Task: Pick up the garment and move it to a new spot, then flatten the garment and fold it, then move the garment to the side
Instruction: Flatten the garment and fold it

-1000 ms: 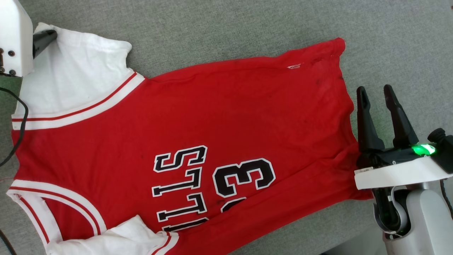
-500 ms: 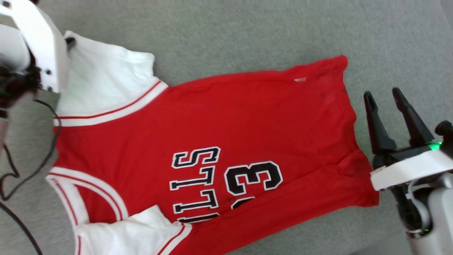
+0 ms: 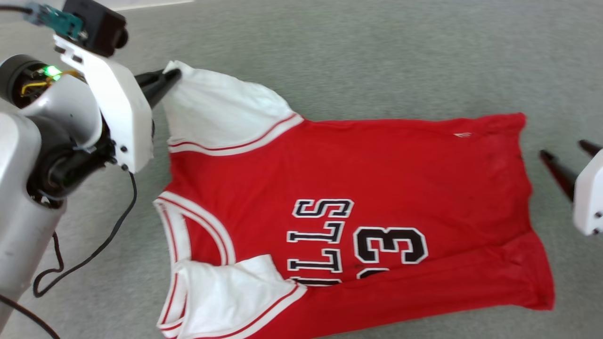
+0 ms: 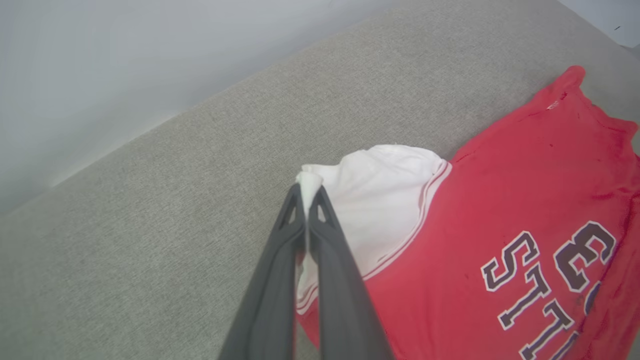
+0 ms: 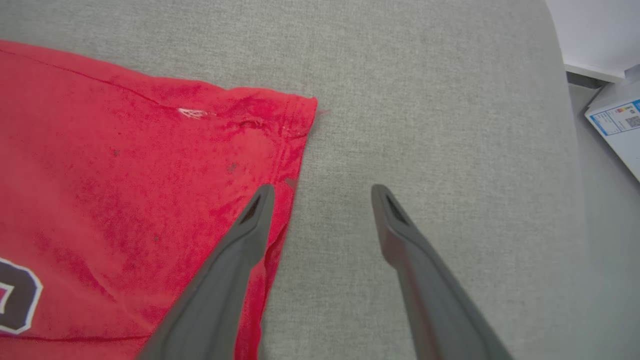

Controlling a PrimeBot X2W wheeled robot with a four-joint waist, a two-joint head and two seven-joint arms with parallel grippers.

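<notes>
Soft, limp jersey (image 3: pixel 377 169): my left claw (image 4: pixel 308 192) pinches its white sleeve (image 3: pixel 221 113); right claw (image 5: pixel 322 190), spread, hovers at the hem (image 5: pixel 295 145), my next hold.

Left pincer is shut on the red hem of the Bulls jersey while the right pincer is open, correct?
Not quite. The left pincer is shut on the tip of the white sleeve of the Bulls jersey, not its red hem, as the left wrist view shows. The right pincer is open.
</notes>
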